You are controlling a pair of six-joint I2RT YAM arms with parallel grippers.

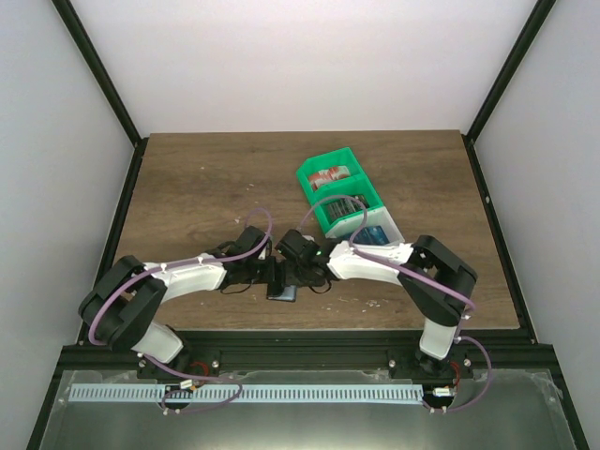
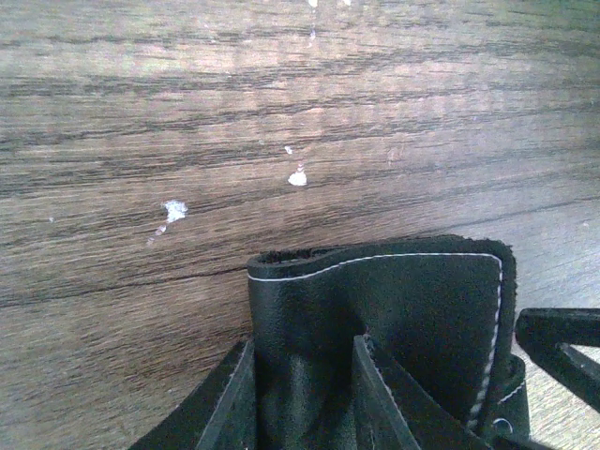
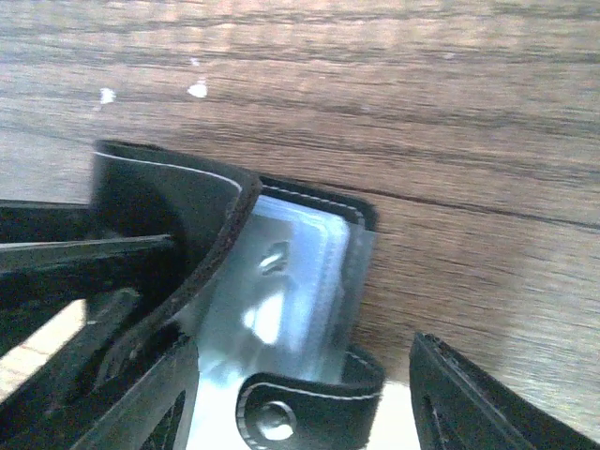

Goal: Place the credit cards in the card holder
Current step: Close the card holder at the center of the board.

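Observation:
The black card holder (image 1: 281, 293) lies open at the table's front middle, between both grippers. My left gripper (image 1: 269, 273) is part open against one black flap of the holder (image 2: 403, 309); its fingers (image 2: 373, 394) are apart at the leather. In the right wrist view the holder (image 3: 169, 202) stands open, showing shiny pale inner sleeves (image 3: 291, 291) and its snap strap (image 3: 319, 408). My right gripper (image 3: 300, 412) is open, its jaws wide on either side of the sleeves and strap, the right finger (image 3: 469, 403) apart from them. Blue credit cards (image 1: 373, 234) lie in a white bin behind the right wrist.
A green bin (image 1: 337, 192) with small items stands behind the grippers, joined to the white bin (image 1: 389, 230). The left gripper's fingers (image 3: 84, 253) show at the left of the right wrist view. The table's front edge (image 1: 281, 328) is close in front of the holder.

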